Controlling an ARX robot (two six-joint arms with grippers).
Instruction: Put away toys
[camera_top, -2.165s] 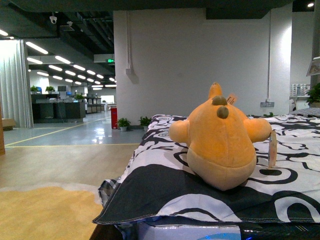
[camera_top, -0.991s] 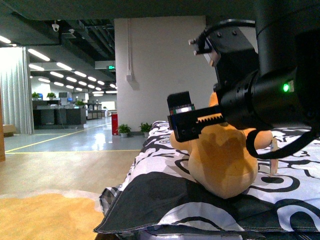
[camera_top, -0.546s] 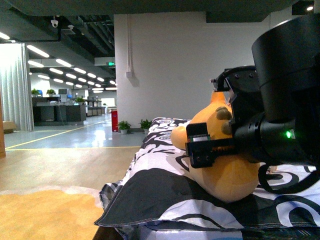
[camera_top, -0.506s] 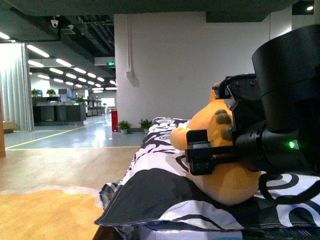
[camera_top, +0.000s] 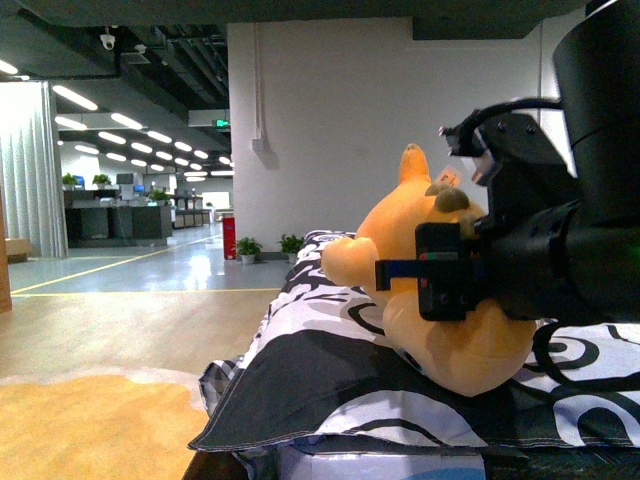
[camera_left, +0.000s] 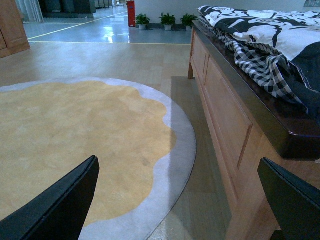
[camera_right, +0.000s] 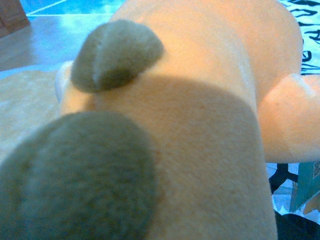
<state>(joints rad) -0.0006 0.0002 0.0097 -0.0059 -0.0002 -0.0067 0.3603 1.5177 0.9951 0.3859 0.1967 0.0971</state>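
Front view: the right gripper (camera_top: 436, 286) is up against the plush toy (camera_top: 440, 340). Its near finger (camera_top: 447, 285) lies flat on the toy's side. The far finger is hidden behind the orange body, so I cannot tell whether the gripper is actually squeezing the toy. The toy sits tilted on the black-and-white blanket (camera_top: 300, 370). Its pointed ear is above the gripper and its rounded bottom rests on the blanket below the gripper. A yellow rug (camera_top: 90, 430) lies on the floor well off to the side, away from the arm.

Left wrist view: the left gripper (camera_left: 177, 160) is spread wide and holds nothing, with one black finger (camera_left: 60, 200) at each side. Between and beyond the fingers are the rug (camera_left: 75, 140) and bare floor. The wooden bed frame (camera_left: 225, 125) stands just beyond one finger, with the blanket (camera_left: 265, 30) hanging over its edge. The toy is not in sight here.

Right wrist view: the toy (camera_right: 210, 130) fills almost everything, very close to the camera. Its two brownish feet (camera_right: 117, 55) are nearest. No fingers show. A bit of blanket (camera_right: 310, 35) peeks out past the toy.
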